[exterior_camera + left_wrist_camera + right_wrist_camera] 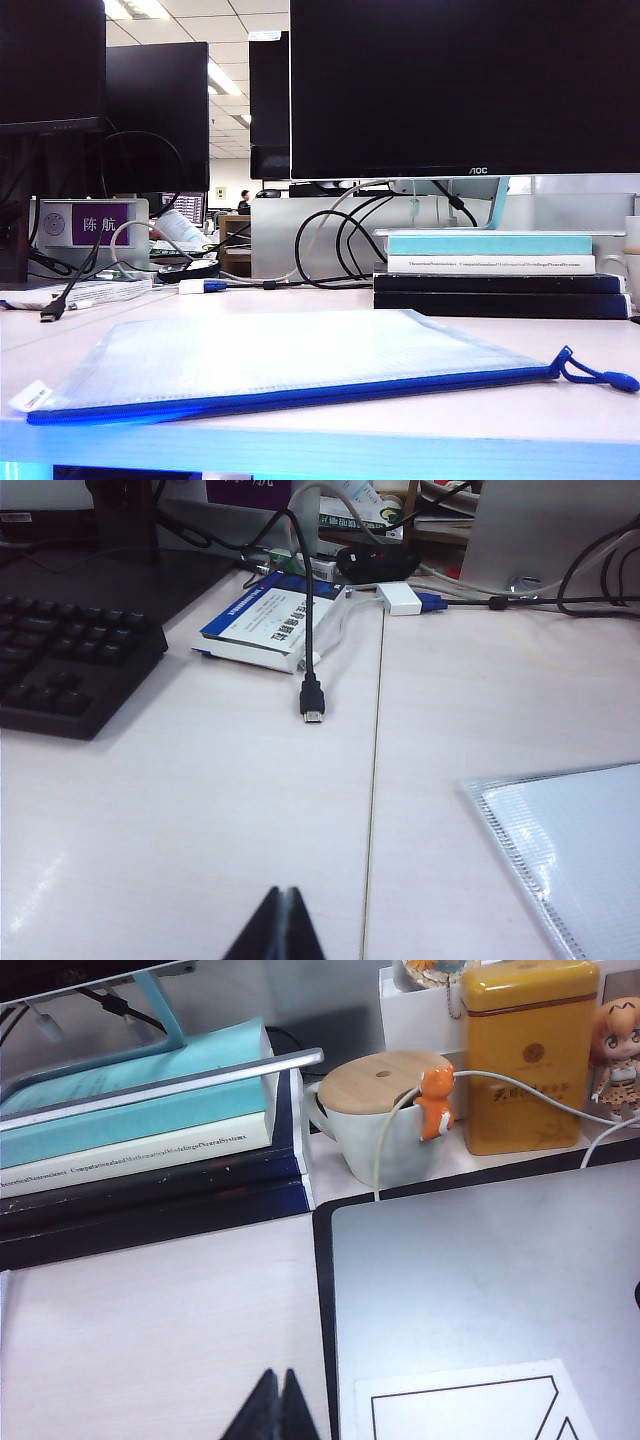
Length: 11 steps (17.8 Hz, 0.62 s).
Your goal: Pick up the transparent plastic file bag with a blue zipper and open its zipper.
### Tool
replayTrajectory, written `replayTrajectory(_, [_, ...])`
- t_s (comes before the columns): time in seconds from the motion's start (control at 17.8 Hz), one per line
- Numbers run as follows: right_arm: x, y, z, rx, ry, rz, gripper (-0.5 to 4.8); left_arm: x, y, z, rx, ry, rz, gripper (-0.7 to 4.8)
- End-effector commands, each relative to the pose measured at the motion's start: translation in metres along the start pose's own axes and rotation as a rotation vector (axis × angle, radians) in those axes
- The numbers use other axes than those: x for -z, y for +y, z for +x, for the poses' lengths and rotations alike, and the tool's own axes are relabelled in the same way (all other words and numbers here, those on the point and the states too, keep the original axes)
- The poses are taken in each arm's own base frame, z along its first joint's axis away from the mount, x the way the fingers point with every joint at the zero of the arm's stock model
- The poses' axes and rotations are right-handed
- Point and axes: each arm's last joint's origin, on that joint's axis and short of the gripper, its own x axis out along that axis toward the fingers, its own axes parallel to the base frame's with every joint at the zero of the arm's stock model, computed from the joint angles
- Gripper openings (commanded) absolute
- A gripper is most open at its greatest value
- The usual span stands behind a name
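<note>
The file bag [290, 360] lies flat on the white desk [560, 410] in the exterior view, translucent with a fine grid. Its blue zipper [300, 399] runs along the near edge and ends in a blue cord pull loop [598, 376] at the right. A small white tag [30, 396] sits at the bag's left corner. One corner of the bag [575, 855] shows in the left wrist view, off to the side of my left gripper [285, 891], which is shut and empty above bare desk. My right gripper [277, 1373] is shut and empty; no bag shows in its view. Neither arm appears in the exterior view.
Stacked books [495, 275] stand behind the bag under a monitor [460, 90]. A black keyboard [70, 660], a dangling black cable plug [312, 702] and a blue-white booklet [270, 625] lie ahead of my left gripper. A grey mat [490, 1280], lidded mug [385, 1125] and yellow tin [525, 1055] sit near my right gripper.
</note>
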Motion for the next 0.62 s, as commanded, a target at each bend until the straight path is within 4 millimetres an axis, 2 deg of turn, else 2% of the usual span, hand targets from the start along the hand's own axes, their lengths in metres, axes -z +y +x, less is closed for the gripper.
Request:
replayTrajectory(0.06, [0.001, 0.0, 0.001, -0.003, -0.012, 0.004, -0.01, -0.002, 0.0, -0.001, -0.002, -0.02, -0.008, -0.04])
replayTrajectory(0.34, [-0.004, 0.002, 0.0, -0.03, -0.03, 0.003, -0.01, -0.012, -0.002, -0.003, 0.047, -0.074, -0.204, -0.04])
replayTrajectory(0.62, [-0.022, 0.004, -0.006, -0.004, -0.088, 0.006, -0.02, -0.029, -0.004, -0.012, 0.105, -0.096, -0.251, -0.04])
